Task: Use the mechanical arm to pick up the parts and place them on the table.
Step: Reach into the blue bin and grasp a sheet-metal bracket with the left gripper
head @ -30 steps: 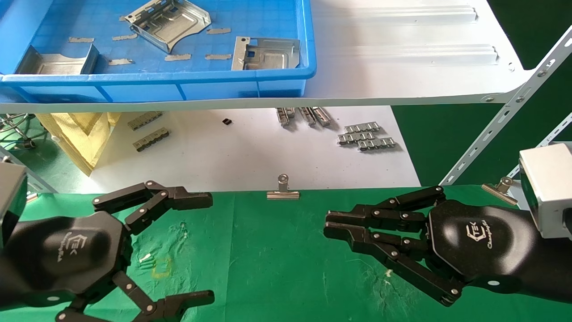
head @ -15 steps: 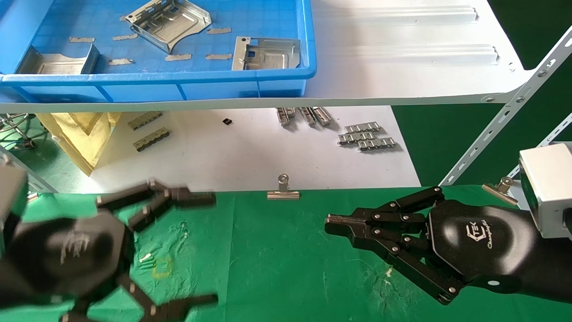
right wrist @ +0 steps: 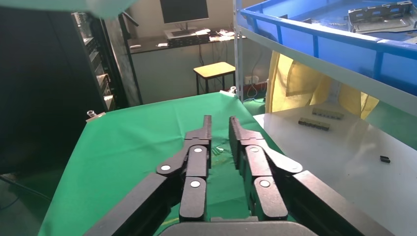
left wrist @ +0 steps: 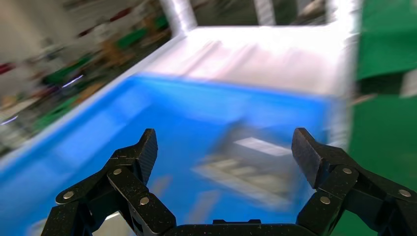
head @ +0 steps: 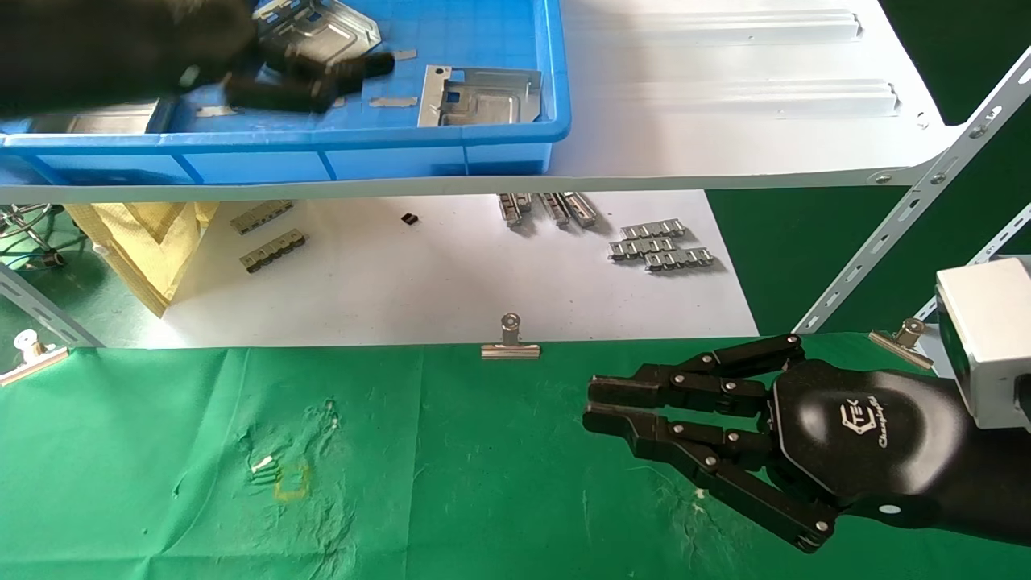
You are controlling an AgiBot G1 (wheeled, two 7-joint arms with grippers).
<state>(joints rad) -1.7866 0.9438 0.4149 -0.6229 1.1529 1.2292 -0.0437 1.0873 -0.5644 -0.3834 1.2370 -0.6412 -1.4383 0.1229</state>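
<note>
Up over the blue tray (head: 515,137), left hand (left wrist: 223,157) spread wide above a part (head: 479,97)

blue tray (head: 362,145) at 11 o'clock on white shelf (head: 725,97), grey ridged strips (head: 660,244) at 2 o'clock of centre clip (head: 510,342), yellow bag (head: 145,242) at 9 o'clock

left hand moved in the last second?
Yes. The left hand left the green table and went up over the blue tray, jaws open above a metal part.
</note>
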